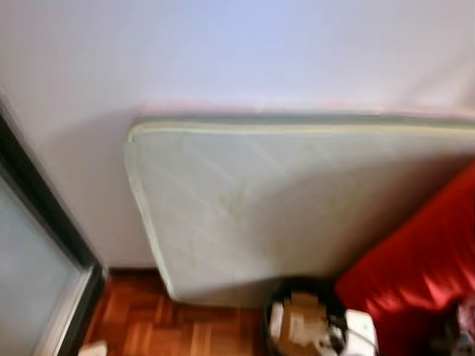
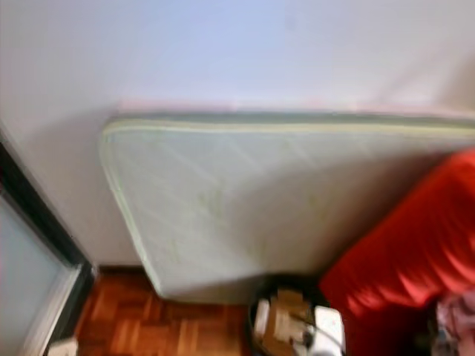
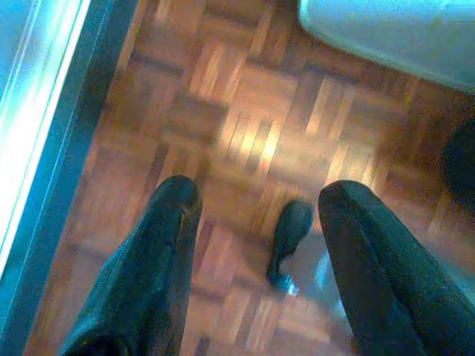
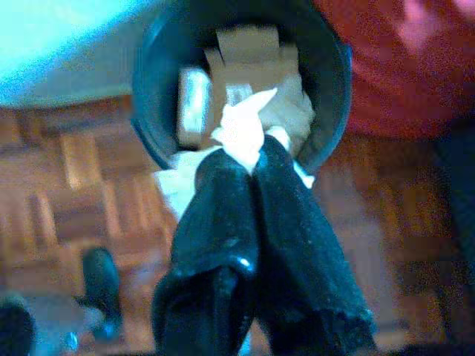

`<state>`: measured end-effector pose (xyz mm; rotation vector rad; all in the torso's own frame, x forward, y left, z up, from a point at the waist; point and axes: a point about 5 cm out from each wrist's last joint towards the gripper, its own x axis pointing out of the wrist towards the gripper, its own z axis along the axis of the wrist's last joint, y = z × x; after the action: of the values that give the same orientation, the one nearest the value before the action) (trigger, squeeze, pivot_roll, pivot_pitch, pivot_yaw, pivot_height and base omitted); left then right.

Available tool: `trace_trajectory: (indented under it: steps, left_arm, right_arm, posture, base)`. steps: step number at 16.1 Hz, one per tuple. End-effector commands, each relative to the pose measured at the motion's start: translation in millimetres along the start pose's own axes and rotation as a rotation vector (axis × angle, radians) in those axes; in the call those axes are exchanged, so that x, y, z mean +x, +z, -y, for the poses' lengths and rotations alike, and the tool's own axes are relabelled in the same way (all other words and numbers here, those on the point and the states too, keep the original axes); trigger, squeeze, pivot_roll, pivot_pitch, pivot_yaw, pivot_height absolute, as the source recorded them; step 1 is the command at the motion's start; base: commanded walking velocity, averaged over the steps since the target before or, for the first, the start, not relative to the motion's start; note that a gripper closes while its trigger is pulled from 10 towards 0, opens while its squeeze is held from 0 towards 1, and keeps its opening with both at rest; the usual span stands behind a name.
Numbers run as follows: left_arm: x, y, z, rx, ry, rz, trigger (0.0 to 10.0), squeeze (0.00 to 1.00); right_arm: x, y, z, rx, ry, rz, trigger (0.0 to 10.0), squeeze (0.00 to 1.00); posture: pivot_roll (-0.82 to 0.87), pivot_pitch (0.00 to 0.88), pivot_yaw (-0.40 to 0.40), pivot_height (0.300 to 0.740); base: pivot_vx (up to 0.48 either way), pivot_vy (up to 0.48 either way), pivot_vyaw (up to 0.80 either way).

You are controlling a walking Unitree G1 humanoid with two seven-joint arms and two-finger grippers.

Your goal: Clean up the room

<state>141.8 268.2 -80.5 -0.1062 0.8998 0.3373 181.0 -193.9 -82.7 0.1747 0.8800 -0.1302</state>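
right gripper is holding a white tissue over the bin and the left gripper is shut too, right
Not quite. The right gripper is shut on the tissue over the bin, but the left wrist view shows the left gripper open above the floor.

A room in a home is shown, most likely a bedroom or spare room. A bare mattress is stood on its edge and leaned against a plain pale wall. The floor is laid in wooden parquet blocks. A red cloth-covered piece of furniture is seen just beside the mattress, and a round black bin filled with cardboard and paper is set on the floor in front of both. A dark-framed glass door is seen at the left.
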Motion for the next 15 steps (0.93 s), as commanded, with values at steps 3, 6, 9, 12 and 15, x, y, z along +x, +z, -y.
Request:
trace_trajectory:
  steps: [3,6,9,12,15]
  left_arm:
    - [4.7,24,6.8,-0.013,-0.027,0.096,10.0,0.00]
    - [8.9,54,24.1,-0.044,-0.053,0.221,10.0,0.00]
    - [6.1,88,38.4,-0.056,-0.074,0.424,10.0,0.00]
    - [-11.9,121,48.4,-0.063,-0.079,0.699,10.0,0.00]
    - [-28.1,124,60.3,-0.035,-0.100,0.794,10.0,0.00]
  right_arm:
    - [-3.0,-2,12.2,-0.013,-0.007,0.013,10.0,0.00]
    - [8.4,56,-19.0,0.011,0.088,0.196,10.0,0.00]
    - [7.5,74,-34.5,-0.042,0.163,0.299,10.0,0.00]
    - [3.0,82,-37.3,-0.041,0.197,0.408,10.0,0.00]
    - [-0.4,90,-36.0,-0.042,0.174,0.483,10.0,0.00]
  posture:
    - [0.04,0.000,-0.031,0.740]
    - [0.04,0.000,-0.025,0.740]
    - [0.04,0.000,-0.013,0.740]
    - [0.05,0.000,-0.025,0.740]
    - [0.05,0.000,-0.029,0.740]
  base:
    - [0.094,0.000,0.00]
    - [0.000,0.000,0.00]
    - [0.000,0.000,0.00]
    - [0.000,0.000,0.00]
    - [0.000,0.000,0.00]
